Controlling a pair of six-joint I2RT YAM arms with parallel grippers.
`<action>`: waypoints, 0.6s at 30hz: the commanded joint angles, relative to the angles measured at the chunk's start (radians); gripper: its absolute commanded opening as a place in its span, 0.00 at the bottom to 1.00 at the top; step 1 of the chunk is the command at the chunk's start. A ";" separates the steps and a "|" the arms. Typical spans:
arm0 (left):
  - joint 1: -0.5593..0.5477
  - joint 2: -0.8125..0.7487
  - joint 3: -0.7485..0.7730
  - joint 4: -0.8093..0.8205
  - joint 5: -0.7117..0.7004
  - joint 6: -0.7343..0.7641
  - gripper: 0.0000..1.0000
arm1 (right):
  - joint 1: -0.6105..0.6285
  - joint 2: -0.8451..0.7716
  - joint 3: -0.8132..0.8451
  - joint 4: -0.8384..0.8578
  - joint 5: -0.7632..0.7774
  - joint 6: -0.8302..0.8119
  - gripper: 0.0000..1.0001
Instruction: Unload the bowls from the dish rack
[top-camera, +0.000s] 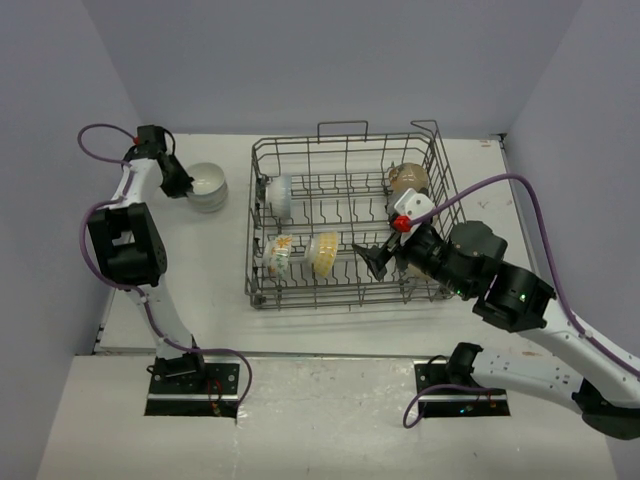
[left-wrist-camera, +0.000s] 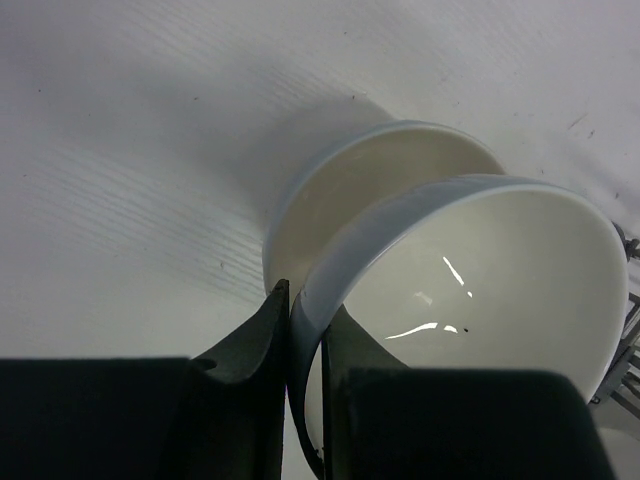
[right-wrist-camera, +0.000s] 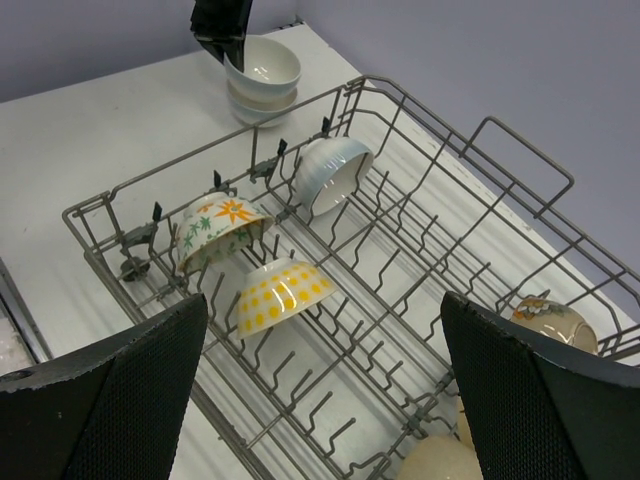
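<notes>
Nearest, at the lower right of the overhead view, the right end effector (top-camera: 375, 262) hangs over the near row of the dish rack (top-camera: 262, 290). Its fingers are spread wide with nothing between them. Close beside it in that row, a near tan bowl (right-wrist-camera: 440, 462) shows only in part at the bottom edge of the right wrist view. Further left along the same row, a yellow-dotted bowl (top-camera: 323, 253) and a floral bowl (top-camera: 279, 256) stand tipped on edge between the tines. In the far row, a racked white bowl (top-camera: 278, 194) stands on edge at the left end, and a far tan bowl (top-camera: 407, 178) sits at the right end.

Beyond these, at the upper left of the overhead view and outside the rack, the left end effector (top-camera: 178, 183) is clamped on the rim of the top white bowl (left-wrist-camera: 490, 280). One finger is inside the rim and one outside. This bowl nests over a lower white bowl (left-wrist-camera: 370, 180) that rests on the surface (top-camera: 200, 300). Whether the two touch, and how many bowls the pile holds, cannot be made out.

The unloading looks partly done: at least two bowls are out and six are visible in the rack. The top white bowl seems ready for release, and the right arm appears placed to take one from the near row.
</notes>
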 joint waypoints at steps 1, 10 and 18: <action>0.010 0.007 0.008 0.057 0.016 0.004 0.03 | 0.000 -0.011 -0.003 0.051 -0.020 0.002 0.99; 0.008 0.030 0.016 0.057 0.032 0.010 0.19 | 0.002 -0.016 -0.004 0.051 -0.023 -0.001 0.99; 0.008 0.025 0.014 0.048 0.036 0.010 0.44 | 0.002 -0.013 -0.006 0.049 -0.022 -0.004 0.99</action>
